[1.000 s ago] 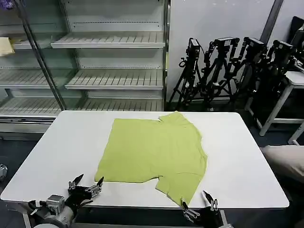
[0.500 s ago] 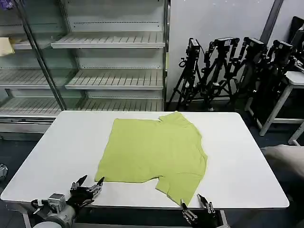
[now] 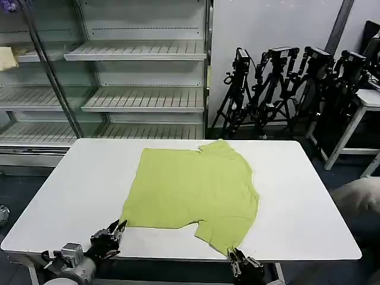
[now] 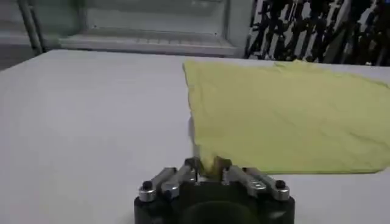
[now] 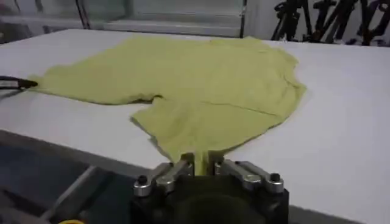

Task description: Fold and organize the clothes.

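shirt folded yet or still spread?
Mostly spread. The T-shirt lies flat on the table. The left gripper and right gripper are each shut on a near corner.

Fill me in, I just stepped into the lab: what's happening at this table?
A two-armed robot is starting to fold a lime green T-shirt lying flat on a white table. Both grippers sit at the near edge. The left gripper has its jaws shut on the shirt's near left corner, and the right gripper has pinched the near right corner. Nothing is lifted yet.

A robotics lab: white table (image 3: 309, 196), empty retail shelving (image 3: 142, 98), cluster of camera tripods (image 3: 285, 89) along the wall.
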